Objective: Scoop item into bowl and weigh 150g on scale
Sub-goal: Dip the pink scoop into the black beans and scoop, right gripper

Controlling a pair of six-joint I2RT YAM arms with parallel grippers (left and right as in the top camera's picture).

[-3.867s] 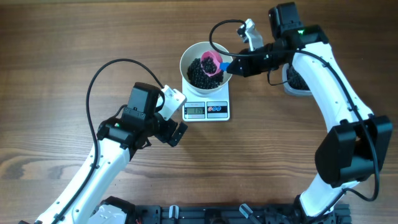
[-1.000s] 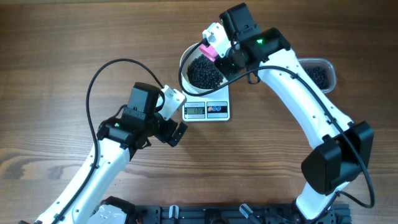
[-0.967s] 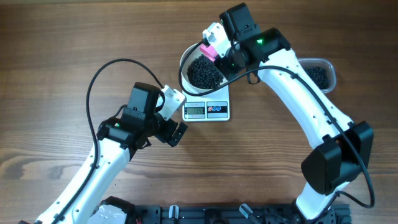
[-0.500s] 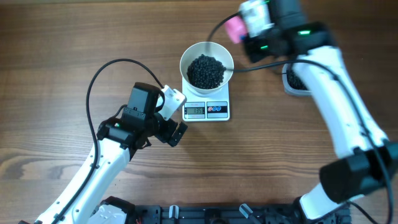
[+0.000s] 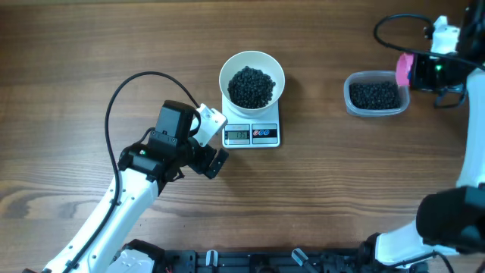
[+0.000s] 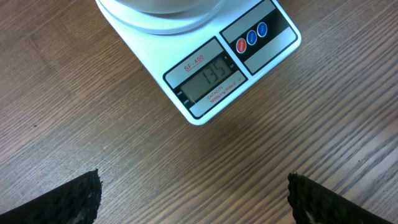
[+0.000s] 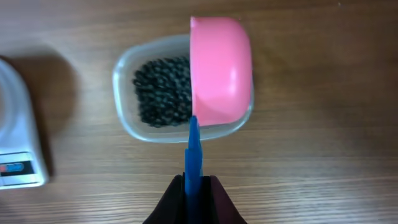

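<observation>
The white bowl (image 5: 223,76) sits on the white scale (image 5: 265,135) and holds a heap of the black item (image 5: 251,86). In the left wrist view the scale's display (image 6: 208,75) reads 135. My left gripper (image 5: 218,144) stands open beside the scale's front left corner, its fingertips (image 6: 81,199) wide apart over bare wood. My right gripper (image 7: 194,186) is shut on the blue handle (image 7: 193,149) of a pink scoop (image 7: 221,68). The scoop (image 5: 405,70) hangs turned on its side over the right end of the clear tub (image 7: 122,109); its inside is hidden.
The clear tub (image 5: 349,95) lies right of the scale and holds more black pieces (image 5: 375,95). A black cable (image 5: 121,95) loops above the left arm. The scale's corner (image 7: 18,143) shows at the left edge of the right wrist view.
My right arm has swung right from beside the bowl to the tub, carrying the pink scoop. The left arm, bowl and scale have not moved.
</observation>
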